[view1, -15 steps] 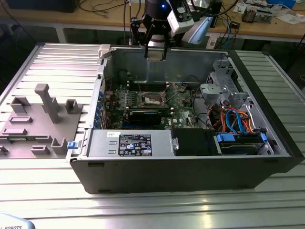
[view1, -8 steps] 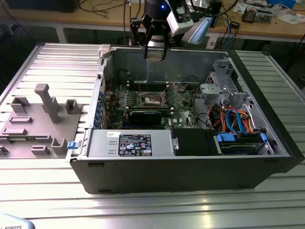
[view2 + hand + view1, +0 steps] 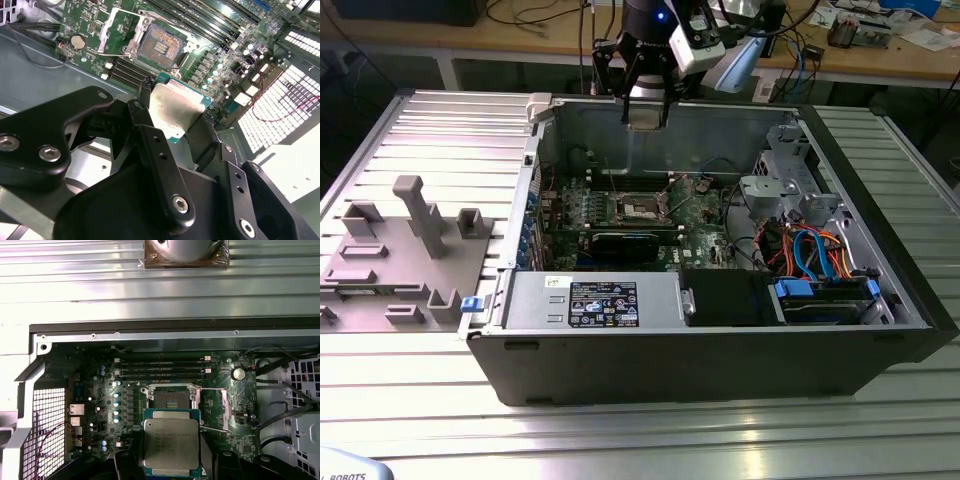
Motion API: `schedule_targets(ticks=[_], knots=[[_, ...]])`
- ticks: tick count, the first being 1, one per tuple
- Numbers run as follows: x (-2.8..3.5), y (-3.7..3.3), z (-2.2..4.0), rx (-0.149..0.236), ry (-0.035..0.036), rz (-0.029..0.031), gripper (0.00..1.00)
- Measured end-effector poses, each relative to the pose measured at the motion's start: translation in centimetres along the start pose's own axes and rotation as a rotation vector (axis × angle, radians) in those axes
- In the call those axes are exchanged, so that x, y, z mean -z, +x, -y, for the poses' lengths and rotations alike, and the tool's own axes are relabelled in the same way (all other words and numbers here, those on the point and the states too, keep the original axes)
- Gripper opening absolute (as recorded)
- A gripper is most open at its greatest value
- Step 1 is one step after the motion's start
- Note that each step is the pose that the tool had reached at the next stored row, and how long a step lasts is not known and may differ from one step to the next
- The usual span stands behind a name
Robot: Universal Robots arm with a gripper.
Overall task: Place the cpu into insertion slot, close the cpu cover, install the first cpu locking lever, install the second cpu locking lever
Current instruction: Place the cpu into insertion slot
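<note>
My gripper [image 3: 646, 105] hangs above the inside of the open computer case [image 3: 700, 365] and is shut on the cpu [image 3: 172, 112]. The cpu is a flat square chip with a dull silver top [image 3: 171, 440], held by its edges between two black fingers [image 3: 145, 102]. It is in the air, apart from the board. The insertion slot [image 3: 167, 399] lies bare with its dark contact field showing [image 3: 157, 46], also seen in the exterior view [image 3: 642, 207]. The cpu cover [image 3: 114, 31] stands swung open beside the slot. Thin wire levers [image 3: 214, 429] are raised next to it.
Inside the case are memory slots [image 3: 160, 366], a black card [image 3: 620, 243], a grey power supply [image 3: 605, 300] and a drive cage with blue and orange cables [image 3: 820, 275]. A grey fixture with posts [image 3: 405, 250] sits at the exterior view's left on the ribbed table.
</note>
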State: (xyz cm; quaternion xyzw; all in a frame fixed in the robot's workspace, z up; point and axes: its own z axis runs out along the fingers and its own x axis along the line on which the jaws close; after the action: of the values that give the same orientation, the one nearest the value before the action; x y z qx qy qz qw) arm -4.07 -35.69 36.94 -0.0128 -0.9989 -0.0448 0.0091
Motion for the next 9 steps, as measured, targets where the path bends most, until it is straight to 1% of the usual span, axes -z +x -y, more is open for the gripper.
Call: schedule_targets(ticks=[1, 3, 9], knots=[[-0.01, 0.0, 0.0, 0.0, 0.0, 0.0, 0.54], [-0.3, 0.03, 0.03, 0.0, 0.0, 0.0, 0.54], [-0.36, 0.04, 0.03, 0.0, 0.0, 0.0, 0.54]])
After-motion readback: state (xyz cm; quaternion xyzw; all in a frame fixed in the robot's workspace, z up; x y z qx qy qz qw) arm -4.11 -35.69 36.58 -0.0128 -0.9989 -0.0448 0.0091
